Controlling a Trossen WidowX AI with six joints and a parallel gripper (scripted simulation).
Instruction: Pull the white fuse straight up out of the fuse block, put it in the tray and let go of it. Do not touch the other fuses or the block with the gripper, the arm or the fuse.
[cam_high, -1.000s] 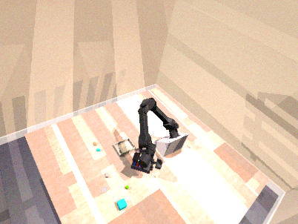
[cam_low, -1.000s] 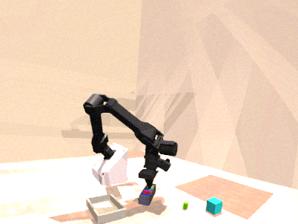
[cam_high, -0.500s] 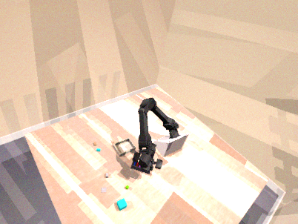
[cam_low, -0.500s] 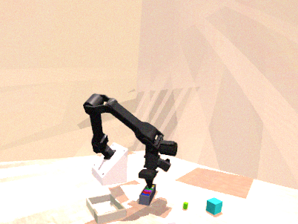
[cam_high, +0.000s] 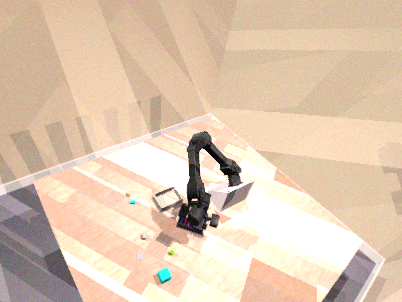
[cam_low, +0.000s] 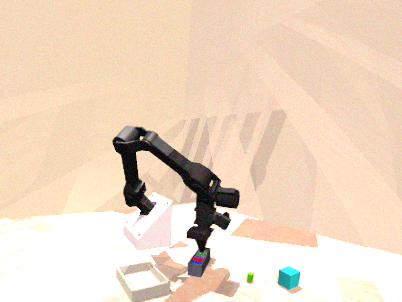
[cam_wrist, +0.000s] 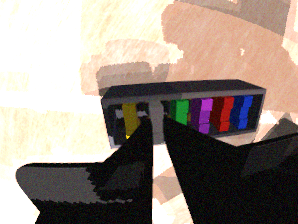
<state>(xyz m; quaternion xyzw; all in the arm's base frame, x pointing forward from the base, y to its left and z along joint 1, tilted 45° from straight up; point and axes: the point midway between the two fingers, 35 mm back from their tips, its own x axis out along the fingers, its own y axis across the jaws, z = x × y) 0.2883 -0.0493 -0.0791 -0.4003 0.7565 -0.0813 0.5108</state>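
Your end effector (cam_wrist: 156, 137) pinched the white fuse (cam_wrist: 156, 112), seated in the dark boxy fuse block (cam_wrist: 180, 115) | yellow fuse (cam_wrist: 129, 119) and green fuse (cam_wrist: 181, 111) flanked it | square grey-walled tray (cam_low: 143, 280) sat nearby on the tabletop (cam_low: 325, 265)

Black six-joint arm (cam_low: 170, 160), matte finish throughout.
Rounded joint housings and boxy links are seen; the gripper (cam_low: 201, 246) is formed of two dark wedge-shaped fingers.
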